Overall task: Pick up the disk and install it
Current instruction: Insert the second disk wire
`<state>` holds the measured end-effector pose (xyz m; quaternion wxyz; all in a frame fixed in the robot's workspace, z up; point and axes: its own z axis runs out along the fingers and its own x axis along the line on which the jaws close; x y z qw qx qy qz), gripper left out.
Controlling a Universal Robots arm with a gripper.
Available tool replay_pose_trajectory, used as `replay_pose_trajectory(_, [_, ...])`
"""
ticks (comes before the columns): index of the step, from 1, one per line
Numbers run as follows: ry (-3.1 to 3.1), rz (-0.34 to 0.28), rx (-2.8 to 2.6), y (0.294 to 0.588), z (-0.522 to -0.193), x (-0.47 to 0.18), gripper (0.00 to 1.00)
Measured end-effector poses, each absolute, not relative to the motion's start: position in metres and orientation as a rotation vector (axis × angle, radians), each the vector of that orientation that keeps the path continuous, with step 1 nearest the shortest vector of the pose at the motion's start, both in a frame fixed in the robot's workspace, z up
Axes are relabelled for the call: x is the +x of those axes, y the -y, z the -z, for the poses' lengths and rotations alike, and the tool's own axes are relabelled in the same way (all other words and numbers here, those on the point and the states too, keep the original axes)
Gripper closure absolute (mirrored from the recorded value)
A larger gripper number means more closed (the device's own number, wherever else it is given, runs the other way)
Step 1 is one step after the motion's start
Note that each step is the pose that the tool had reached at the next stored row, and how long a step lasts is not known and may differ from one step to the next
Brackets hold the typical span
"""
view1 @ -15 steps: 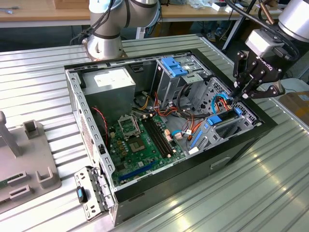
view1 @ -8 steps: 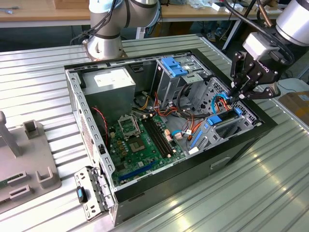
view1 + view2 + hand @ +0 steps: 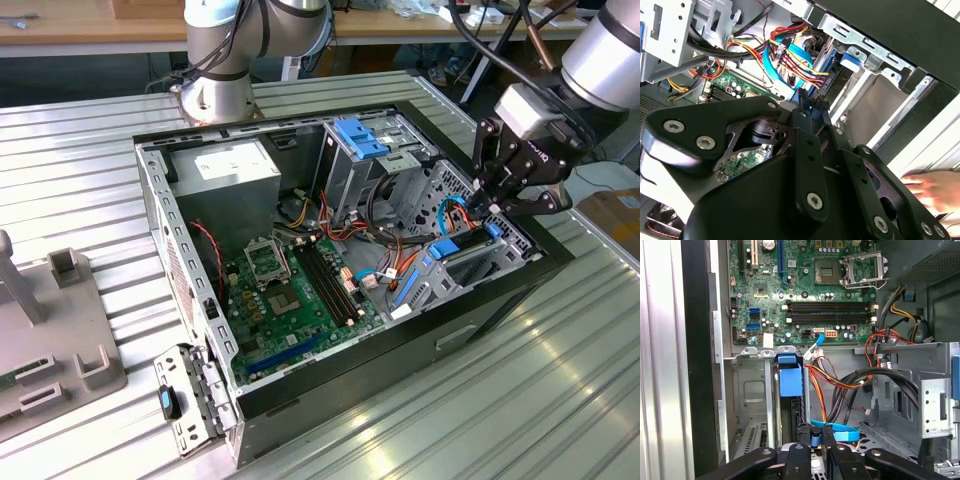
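The gripper [image 3: 816, 432] sat at the top rim of the case [image 3: 500, 300] with its fingers [image 3: 804, 432] nearly shut, probably seating the disk [image 3: 790, 410] edge-on in its bay.

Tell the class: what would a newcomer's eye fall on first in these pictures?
The open computer case on the ribbed metal table, its green motherboard bare. The black gripper reaches in at the exterior view's right, by the blue-railed disk standing on edge among coloured cables.
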<state>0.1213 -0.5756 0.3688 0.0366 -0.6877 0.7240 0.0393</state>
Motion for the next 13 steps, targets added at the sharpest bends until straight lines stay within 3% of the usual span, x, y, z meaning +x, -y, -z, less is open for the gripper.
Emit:
replay_pose_trajectory(1, [-2.223, -0.121, -2.111, 0.5756, -0.3687, 0.1213, 0.76])
replay_pose_trajectory(2, [-2.223, -0.121, -2.111, 0.5756, -0.3687, 0.1213, 0.84])
replay_pose_trajectory(13, [-2.192, -0.108, -2.131, 0.5778, -0.3664, 0.1175, 0.84])
